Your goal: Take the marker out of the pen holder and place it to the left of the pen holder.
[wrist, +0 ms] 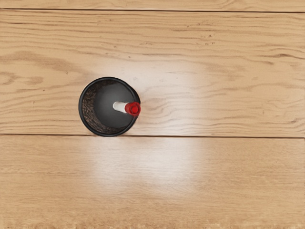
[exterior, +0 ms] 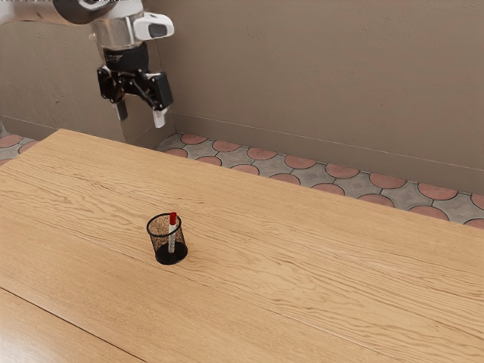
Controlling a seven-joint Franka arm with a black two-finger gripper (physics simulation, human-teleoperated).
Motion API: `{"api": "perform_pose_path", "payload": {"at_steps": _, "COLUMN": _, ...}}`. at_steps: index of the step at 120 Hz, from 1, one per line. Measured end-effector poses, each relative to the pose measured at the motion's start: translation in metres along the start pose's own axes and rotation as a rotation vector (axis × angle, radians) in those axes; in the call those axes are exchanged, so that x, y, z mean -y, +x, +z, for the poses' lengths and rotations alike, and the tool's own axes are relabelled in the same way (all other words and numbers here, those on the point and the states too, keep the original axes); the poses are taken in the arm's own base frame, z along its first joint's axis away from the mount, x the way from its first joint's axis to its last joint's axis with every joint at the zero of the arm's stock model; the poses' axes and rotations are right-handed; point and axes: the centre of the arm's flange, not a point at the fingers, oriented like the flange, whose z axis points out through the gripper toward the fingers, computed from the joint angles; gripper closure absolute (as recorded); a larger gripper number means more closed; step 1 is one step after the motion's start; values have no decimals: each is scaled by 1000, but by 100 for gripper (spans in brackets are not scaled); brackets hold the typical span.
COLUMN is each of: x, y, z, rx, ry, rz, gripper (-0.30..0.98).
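Black two-finger hand [exterior: 141, 116] up high, fingers wide apart, nothing between them; right of it in the exterior view, black mesh round pen holder [exterior: 157, 239] upright on pale wooden bench [exterior: 302, 257], red-capped white marker [exterior: 172, 236] leaning inside against the rim. Step looks like approach: next, likely line up over red cap, descend, pinch, lift clear.

Side-mounted exterior view is angling down; nearer, overhead wrist view is facing straight down; both are covering the pen holder [exterior: 160, 242].

White arm [exterior: 26, 10], silvery wrist [exterior: 116, 32], black claw [exterior: 141, 117]
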Motion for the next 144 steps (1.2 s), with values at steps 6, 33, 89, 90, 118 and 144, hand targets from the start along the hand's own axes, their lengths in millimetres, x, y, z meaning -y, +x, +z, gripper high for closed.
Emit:
{"api": "perform_pose_path", "payload": {"at_steps": 6, "x": -5, "y": -2, "z": 7, "rx": 21, "ry": 4, "rz": 3, "gripper": 0}}
{"api": "perform_pose_path", "payload": {"at_steps": 33, "x": -20, "y": 65, "z": 154, "rx": 284, "ry": -6, "rz": -14, "gripper": 0}}
{"api": "perform_pose_path", "payload": {"at_steps": 89, "x": -55, "y": 84, "z": 250, "rx": 354, "ry": 218, "rz": 76, "gripper": 10}}
{"api": "perform_pose_path", "payload": {"at_steps": 90, "x": -55, "y": 85, "z": 250, "rx": 351, "ry": 219, "rz": 76, "gripper": 10}}
{"api": "perform_pose_path", "payload": {"at_steps": 118, "x": -36, "y": 102, "z": 266, "rx": 296, "ry": 208, "rz": 58, "gripper": 12}}
{"api": "perform_pose_path", "payload": {"at_steps": 144, "x": -19, "y": 106, "z": 280, "rx": 296, "ry": 204, "rz": 45, "gripper": 26}}
